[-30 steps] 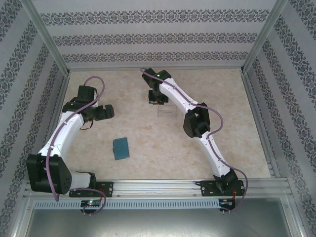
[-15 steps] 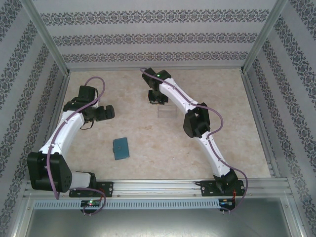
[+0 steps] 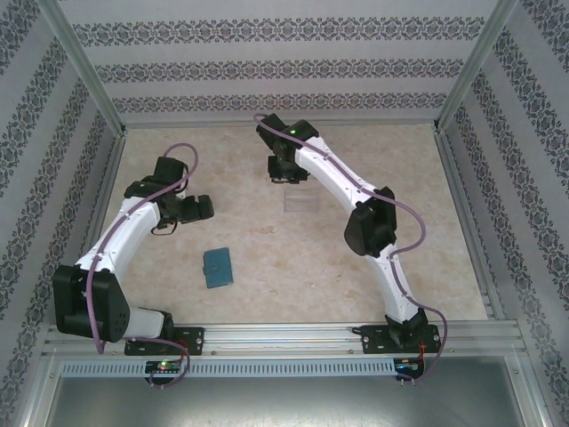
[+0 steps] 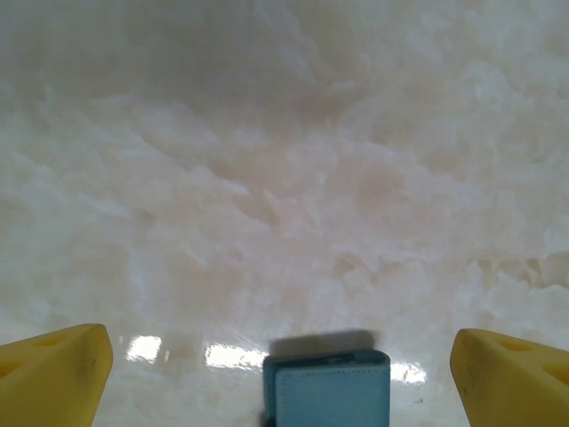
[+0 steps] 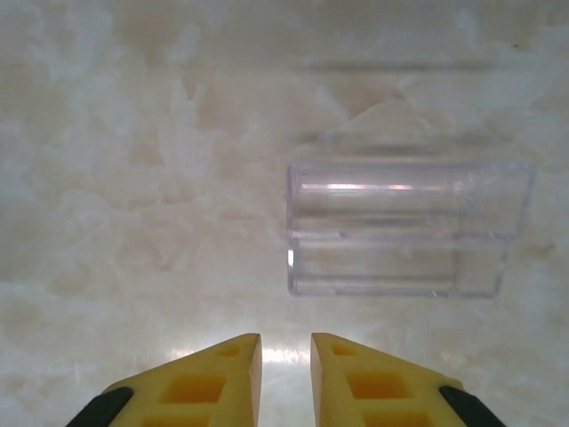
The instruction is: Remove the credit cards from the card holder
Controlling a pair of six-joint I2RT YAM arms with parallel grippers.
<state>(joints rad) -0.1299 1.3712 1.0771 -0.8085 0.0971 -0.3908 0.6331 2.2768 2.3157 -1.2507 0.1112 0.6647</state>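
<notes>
The pale marbled stone-look bench (image 3: 267, 258) carries everything. Of the two white arms, the left one hangs its left gripper (image 3: 197, 209) wide, holding nothing. The right gripper (image 5: 284, 342) hovers with its yellow fingers (image 5: 204, 382) drawn to a narrow slit, also holding nothing.

Just ahead of the right gripper and off to one side lies a clear rectangular plastic box (image 5: 404, 227). It looks like the right gripper's next target, as that gripper is starting to open.

The small teal-blue folding card holder (image 4: 327, 387) lies flat and folded shut on the bench, below the left gripper and close in front of it. In the left wrist view it sits between the two spread fingers, a little toward the finger at the right of that view. It is well apart from the right gripper. The credit cards are presumably tucked inside the folded holder.

The step in hand looks like the left gripper's approach to the holder. To do it well, I would first shift sideways until the holder is centred between the fingers, then come down square to its edges. The fingers should straddle its short width before closing. The holder is thin and the bench looks glossy, so a skewed or shallow close would likely push it along rather than pinch it.
</notes>
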